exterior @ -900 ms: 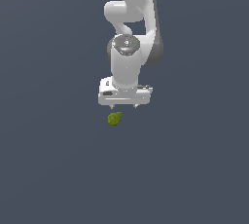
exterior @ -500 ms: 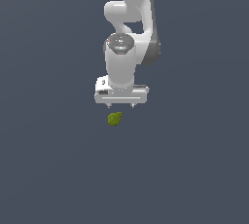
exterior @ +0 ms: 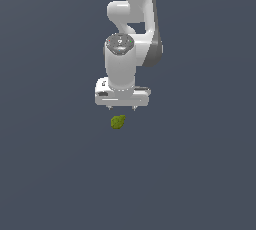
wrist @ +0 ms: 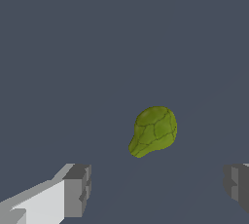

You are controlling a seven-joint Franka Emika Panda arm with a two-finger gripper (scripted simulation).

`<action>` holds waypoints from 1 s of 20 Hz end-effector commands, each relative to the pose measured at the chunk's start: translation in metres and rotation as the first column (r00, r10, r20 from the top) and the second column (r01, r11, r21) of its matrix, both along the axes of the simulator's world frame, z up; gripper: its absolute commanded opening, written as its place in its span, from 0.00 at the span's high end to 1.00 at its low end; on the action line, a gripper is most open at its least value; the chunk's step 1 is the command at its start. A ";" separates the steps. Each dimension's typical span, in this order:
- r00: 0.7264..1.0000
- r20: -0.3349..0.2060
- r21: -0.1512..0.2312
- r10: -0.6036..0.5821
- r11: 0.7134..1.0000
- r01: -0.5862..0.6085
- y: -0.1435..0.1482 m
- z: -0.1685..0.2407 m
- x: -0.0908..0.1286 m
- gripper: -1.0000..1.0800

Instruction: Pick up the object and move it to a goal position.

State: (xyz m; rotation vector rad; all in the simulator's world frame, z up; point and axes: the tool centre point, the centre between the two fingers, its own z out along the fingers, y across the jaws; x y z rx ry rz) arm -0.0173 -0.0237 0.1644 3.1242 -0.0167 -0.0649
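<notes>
The object is a tiny olive-green, lumpy blob lying on the dark grey floor, just below the gripper in the exterior view. It also shows in the wrist view, between and beyond the two fingertips. My white gripper hangs above it, pointing down, with its jaws wide apart and nothing between them. One grey fingertip and the other stand on either side of the blob without touching it.
A plain dark grey floor fills both views. The white arm rises above the gripper toward the top of the exterior view.
The gripper has shifted a little toward the exterior view's left and now stands more directly over the blob. The blob has not moved.
</notes>
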 end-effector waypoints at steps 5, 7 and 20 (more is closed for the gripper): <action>0.997 0.003 0.001 -0.073 0.997 0.073 -0.001 -0.006 -0.001 0.04; 0.994 0.005 0.002 -0.108 0.994 0.108 -0.002 -0.009 -0.001 0.04; 0.895 0.020 0.007 -0.446 0.895 0.446 -0.008 -0.037 -0.004 0.04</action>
